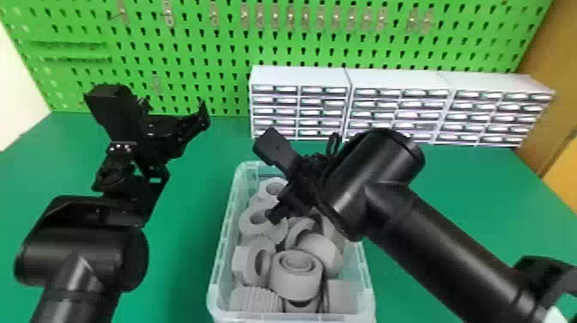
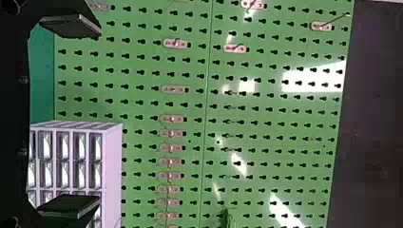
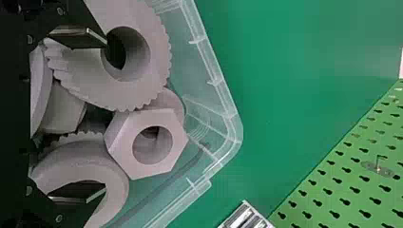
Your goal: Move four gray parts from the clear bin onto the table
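Nearest to the head camera, the black right arm comes in from 4 o'clock and hides the far right corner of the clear bin. The near end of this bin is partly cut off at 6 o'clock. Its long side runs from 12 to 6 o'clock, and the gray parts are heaped inside.

The right gripper is over the far half of the bin, its two fingers spread wide. In the right wrist view, one fingertip is at the hole of a toothed wheel and the other finger is at the opening of a ring; how deep they are, I cannot tell. Near them lies a hexagonal nut, its hole facing the wrist camera.

At the bin's 6 o'clock, a round double-ringed part has its opening upward, its axis almost upright. A ribbed part at 7 o'clock is cut by the wall.

The left gripper is raised at 10 o'clock from the bin, its fingers well apart. Between the left arm and the bin rim, green table gives open room.
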Robot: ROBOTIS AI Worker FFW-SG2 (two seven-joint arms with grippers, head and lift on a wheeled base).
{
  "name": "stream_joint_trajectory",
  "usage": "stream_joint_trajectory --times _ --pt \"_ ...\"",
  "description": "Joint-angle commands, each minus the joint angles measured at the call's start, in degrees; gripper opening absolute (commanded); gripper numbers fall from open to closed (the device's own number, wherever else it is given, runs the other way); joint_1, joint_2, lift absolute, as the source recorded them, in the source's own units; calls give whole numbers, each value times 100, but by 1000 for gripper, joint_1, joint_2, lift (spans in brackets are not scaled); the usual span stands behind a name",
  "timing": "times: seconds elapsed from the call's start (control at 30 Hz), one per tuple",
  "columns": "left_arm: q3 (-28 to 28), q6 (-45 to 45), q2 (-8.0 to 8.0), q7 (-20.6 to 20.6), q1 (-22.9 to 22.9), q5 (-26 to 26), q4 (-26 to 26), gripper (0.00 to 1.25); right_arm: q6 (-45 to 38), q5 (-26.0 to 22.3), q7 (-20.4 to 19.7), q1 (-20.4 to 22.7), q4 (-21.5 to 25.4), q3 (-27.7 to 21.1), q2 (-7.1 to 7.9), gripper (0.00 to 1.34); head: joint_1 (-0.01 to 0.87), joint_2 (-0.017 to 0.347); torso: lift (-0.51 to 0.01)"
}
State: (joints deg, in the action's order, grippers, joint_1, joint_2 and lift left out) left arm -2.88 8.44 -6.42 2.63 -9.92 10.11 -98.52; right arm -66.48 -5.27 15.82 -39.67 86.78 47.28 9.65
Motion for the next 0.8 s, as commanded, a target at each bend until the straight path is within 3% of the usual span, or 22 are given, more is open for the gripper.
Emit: stream_joint_trajectory --times 0.0,0.23,0.77 --pt "7 0 0 1 17 9 0 1193 170 -35 0 -23 -293 36 -69 1120 686 26 -50" --pt "16 0 0 10 34 9 0 1192 407 -141 0 -49 -618 53 -156 1121 686 26 -50" --pt "25 0 -9 28 43 9 0 1190 530 -106 0 -120 -697 97 -236 1121 686 26 -50"
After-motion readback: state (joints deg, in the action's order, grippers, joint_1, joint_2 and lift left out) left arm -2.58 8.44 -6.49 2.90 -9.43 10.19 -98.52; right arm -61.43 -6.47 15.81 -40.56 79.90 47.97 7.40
